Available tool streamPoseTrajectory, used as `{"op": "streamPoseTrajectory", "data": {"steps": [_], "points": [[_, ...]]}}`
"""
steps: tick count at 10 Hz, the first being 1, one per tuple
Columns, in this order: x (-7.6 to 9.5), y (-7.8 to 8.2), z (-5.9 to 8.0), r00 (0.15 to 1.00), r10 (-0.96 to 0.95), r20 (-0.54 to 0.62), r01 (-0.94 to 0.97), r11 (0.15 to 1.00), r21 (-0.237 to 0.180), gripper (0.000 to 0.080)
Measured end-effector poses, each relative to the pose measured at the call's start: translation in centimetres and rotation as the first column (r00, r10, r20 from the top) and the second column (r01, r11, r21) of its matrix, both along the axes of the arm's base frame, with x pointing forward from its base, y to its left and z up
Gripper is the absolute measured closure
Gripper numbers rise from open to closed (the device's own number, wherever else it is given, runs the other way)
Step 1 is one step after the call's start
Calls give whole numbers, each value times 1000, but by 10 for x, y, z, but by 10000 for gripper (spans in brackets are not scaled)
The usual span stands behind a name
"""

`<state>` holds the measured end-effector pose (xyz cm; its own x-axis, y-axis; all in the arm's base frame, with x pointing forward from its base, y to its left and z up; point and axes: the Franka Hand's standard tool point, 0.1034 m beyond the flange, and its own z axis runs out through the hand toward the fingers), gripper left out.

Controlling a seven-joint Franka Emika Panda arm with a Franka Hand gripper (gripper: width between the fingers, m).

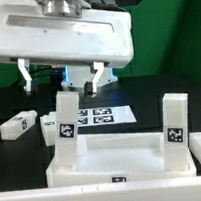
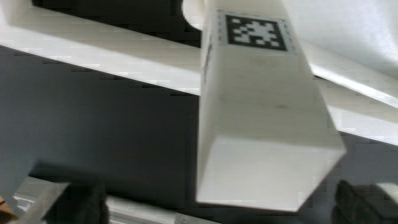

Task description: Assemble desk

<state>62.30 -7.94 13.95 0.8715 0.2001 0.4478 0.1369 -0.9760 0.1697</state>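
The end effector (image 1: 59, 85) hangs with its fingers spread wide, just above an upright leg (image 1: 66, 117). That leg stands in the corner of the desk top (image 1: 115, 165) on the exterior view's left. A second leg (image 1: 173, 121) stands at the right corner. A loose leg (image 1: 19, 124) lies on the black bench (image 1: 14, 158).

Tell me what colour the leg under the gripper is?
The leg is white, with a black-and-white tag; wrist view shows it best.
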Motion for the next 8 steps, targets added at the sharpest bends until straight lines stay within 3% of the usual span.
{"op": "streamPoseTrajectory", "data": {"steps": [3,6,8], "points": [[1,1,5,1000,1,5,-1,1000,2,151],[-1,8,29,999,0,-33,1,999,39,151],[-2,7,23,999,-2,-39,3,999,38,151]]}}
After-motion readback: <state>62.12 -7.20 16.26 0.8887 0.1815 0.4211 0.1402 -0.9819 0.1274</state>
